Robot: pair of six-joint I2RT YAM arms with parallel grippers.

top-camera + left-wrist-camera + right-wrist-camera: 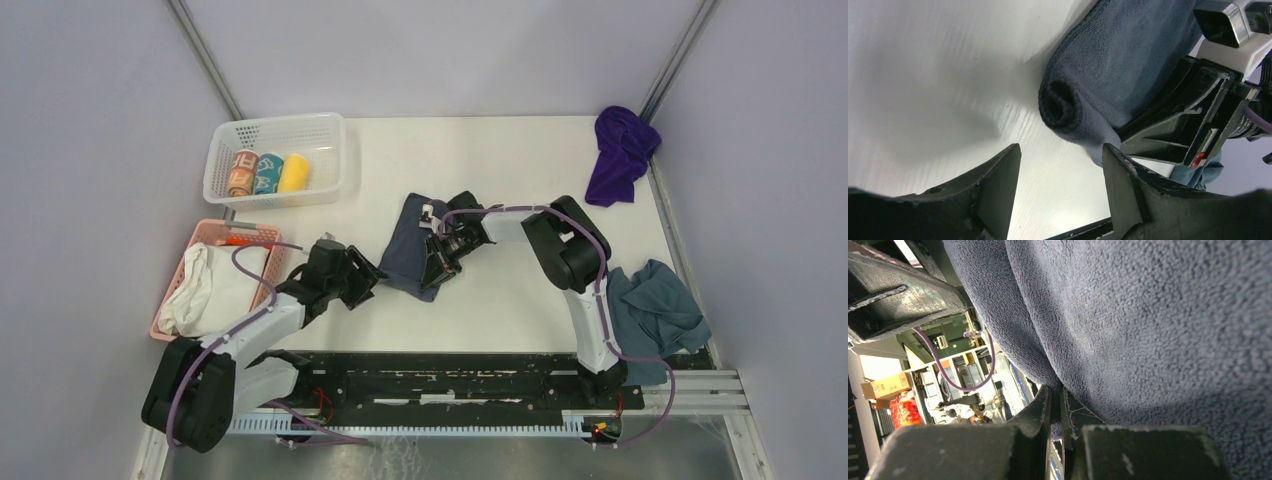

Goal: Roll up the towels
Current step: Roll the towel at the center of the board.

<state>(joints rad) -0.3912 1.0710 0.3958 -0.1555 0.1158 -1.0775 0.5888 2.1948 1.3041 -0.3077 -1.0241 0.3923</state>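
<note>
The dark slate-grey towel [405,245] lies mid-table, partly rolled; its coiled end [1063,102] faces the left wrist camera. My right gripper [437,272] is shut on the towel's near edge, and a thin fold of cloth [1148,330] is pinched between its closed jaws [1055,405]. My left gripper [374,277] stands open just left of the roll's end, its fingers apart over bare table [1060,170] and holding nothing. The right fingertip [1118,170] is close to the towel's hanging corner. The purple towel [620,150] lies crumpled at the far right corner.
A white basket [325,160] at the back left holds three rolled towels. A pink basket [185,260] at the left holds a white cloth bundle. A teal cloth [655,310] lies beside the right arm's base. Walls enclose the table on three sides.
</note>
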